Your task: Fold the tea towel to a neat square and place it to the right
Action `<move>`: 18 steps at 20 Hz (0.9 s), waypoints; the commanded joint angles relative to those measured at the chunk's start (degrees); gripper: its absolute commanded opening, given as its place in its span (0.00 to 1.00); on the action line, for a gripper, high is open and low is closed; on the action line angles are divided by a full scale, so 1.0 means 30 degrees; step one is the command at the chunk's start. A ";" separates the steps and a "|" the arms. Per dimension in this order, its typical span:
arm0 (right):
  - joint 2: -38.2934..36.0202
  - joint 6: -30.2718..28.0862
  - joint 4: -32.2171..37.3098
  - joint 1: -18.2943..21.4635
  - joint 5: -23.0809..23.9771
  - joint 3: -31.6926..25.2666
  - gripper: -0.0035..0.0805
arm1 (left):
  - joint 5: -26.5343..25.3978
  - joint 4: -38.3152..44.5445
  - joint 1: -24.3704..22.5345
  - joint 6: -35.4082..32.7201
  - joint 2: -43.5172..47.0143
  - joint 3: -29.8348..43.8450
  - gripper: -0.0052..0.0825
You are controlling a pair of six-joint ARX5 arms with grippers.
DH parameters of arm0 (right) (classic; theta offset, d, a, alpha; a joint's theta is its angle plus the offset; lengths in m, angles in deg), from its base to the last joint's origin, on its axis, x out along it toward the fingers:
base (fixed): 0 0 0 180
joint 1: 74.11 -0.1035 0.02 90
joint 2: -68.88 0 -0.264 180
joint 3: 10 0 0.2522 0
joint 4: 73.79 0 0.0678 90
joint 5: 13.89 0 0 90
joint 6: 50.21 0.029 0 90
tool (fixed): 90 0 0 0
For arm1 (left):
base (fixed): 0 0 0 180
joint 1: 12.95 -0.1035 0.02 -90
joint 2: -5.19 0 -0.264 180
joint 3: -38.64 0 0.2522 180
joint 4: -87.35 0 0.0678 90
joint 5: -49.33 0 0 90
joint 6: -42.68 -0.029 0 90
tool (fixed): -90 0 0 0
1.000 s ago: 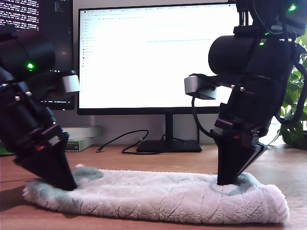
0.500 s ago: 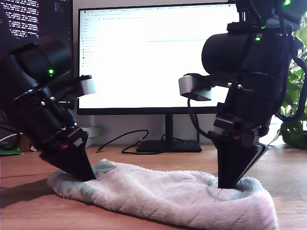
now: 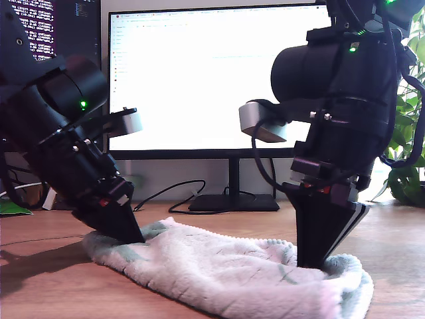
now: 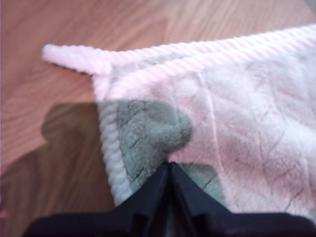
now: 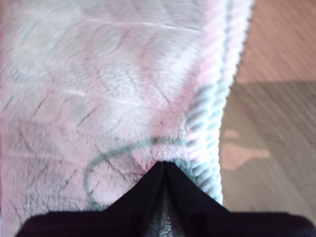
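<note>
Nearest, low centre of the exterior view: the small off-white to pinkish fluffy terry tea towel [image 3: 226, 279] lies on the brown wooden table [image 3: 40, 292] as a rumpled, slumped band, sagging toward the lower right. Thick ribbed hem; two hem lines stacked at the looped corner in the first wrist view, so at least one fold judged done. Not yet square and not set aside.

My first gripper [image 4: 169, 168]: black jaws clenched on pile just inside that corner. My second gripper [image 5: 163, 168]: pinched shut on cloth beside the hem. One black arm stands at each end of the towel.

Behind: black cable [image 3: 166, 196], lit white monitor [image 3: 199, 80], green plant [image 3: 408, 179].
</note>
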 commanded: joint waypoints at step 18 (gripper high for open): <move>0.0619 0.0393 0.0313 -0.2142 -0.1851 -0.0954 0.03 | 0.1275 0.0845 0.0262 -0.0991 -0.2244 -0.2004 0.04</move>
